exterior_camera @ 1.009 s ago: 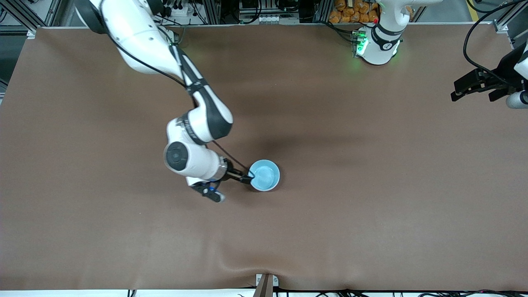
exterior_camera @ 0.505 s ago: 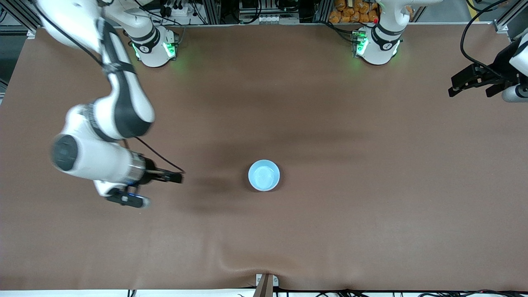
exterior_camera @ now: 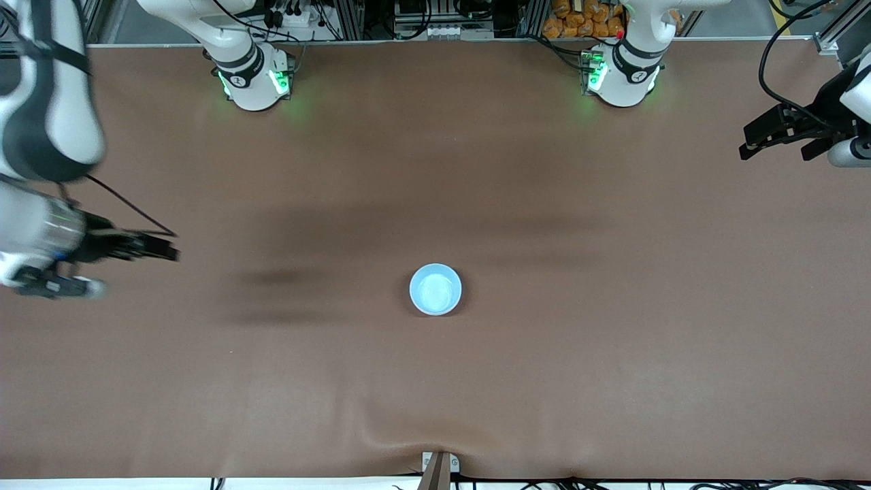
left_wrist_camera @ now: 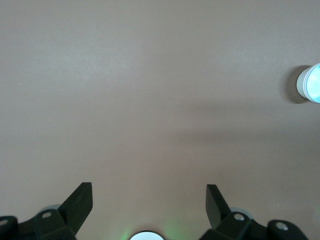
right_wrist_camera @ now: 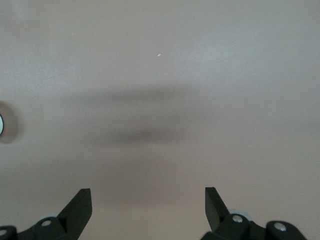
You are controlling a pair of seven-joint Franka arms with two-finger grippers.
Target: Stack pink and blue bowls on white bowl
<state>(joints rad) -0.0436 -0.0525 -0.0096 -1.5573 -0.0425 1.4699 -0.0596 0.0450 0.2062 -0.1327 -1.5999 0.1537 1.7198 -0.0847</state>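
Brown table; white bowl under blue one wrist-only.

The left gripper hangs over the bare brown surface, its two dark fingers spread wide with nothing between them. A blue bowl sits well apart from it at the picture's edge (cut off partly, with the white bowl under it showing).
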